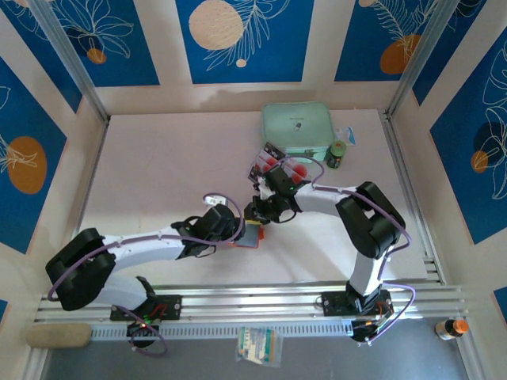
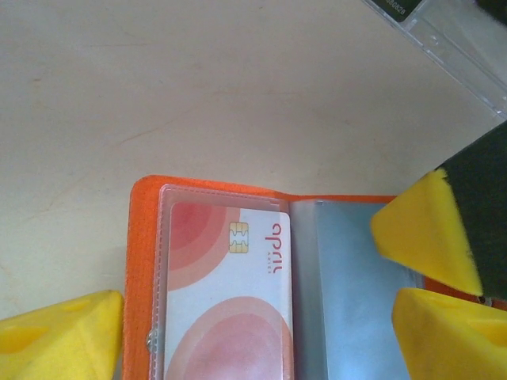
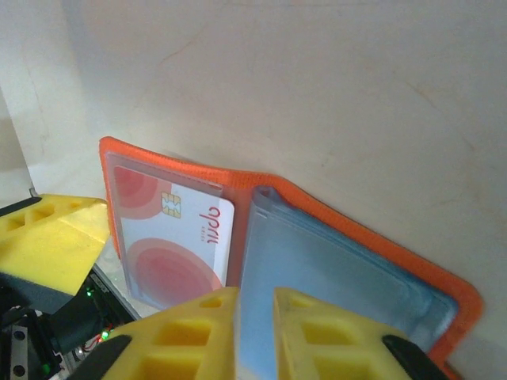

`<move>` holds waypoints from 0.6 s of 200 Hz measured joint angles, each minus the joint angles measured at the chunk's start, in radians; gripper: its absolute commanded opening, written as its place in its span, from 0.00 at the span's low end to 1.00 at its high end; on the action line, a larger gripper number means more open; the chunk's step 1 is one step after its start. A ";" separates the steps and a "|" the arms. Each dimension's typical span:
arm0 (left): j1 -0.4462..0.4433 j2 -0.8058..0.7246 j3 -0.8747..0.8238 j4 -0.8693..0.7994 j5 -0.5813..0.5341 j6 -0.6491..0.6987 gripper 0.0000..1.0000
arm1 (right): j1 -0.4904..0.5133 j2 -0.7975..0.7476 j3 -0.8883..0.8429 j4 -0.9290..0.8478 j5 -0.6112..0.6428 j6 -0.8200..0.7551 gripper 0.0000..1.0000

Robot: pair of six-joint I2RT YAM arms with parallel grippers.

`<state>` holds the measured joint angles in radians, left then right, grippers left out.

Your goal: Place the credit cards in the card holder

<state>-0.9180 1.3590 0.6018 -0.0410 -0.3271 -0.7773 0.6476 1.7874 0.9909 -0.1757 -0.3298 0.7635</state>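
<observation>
The orange card holder [image 2: 142, 261] lies open on the table, small in the top view [image 1: 252, 235]. One pale credit card [image 2: 230, 301] with red circles and a chip sits inside its left clear sleeve, and shows again from the right wrist [image 3: 178, 237]. My left gripper [image 2: 257, 340] is open, its yellow fingers standing wide on either side of the holder. My right gripper [image 3: 255, 324] is closing, nearly shut, over the holder's blue-grey inner sleeves [image 3: 333, 269], whose lower edge runs down between its fingers. More credit cards [image 1: 279, 166] with red dots stand in the clear tray behind.
A mint-green case [image 1: 297, 128] lies at the back of the table with a small green jar [image 1: 337, 154] beside it. The clear tray's edge [image 2: 451, 32] sits just beyond the holder. Both arms meet at the table's middle, over the holder.
</observation>
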 measured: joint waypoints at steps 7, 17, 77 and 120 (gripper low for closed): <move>0.000 0.001 0.000 -0.001 0.000 0.002 0.90 | 0.000 -0.010 0.000 -0.013 0.014 -0.006 0.10; 0.000 0.006 0.000 -0.001 0.000 0.009 0.91 | 0.000 -0.021 0.000 -0.034 0.034 -0.013 0.06; 0.000 0.053 0.031 -0.045 -0.004 0.079 0.94 | 0.007 -0.028 0.001 -0.113 0.123 -0.051 0.00; 0.002 0.071 0.045 -0.055 -0.007 0.106 0.95 | 0.009 -0.011 0.002 -0.113 0.132 -0.056 0.00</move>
<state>-0.9165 1.4303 0.6464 -0.0956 -0.3340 -0.6708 0.6567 1.7763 0.9924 -0.2886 -0.1978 0.7071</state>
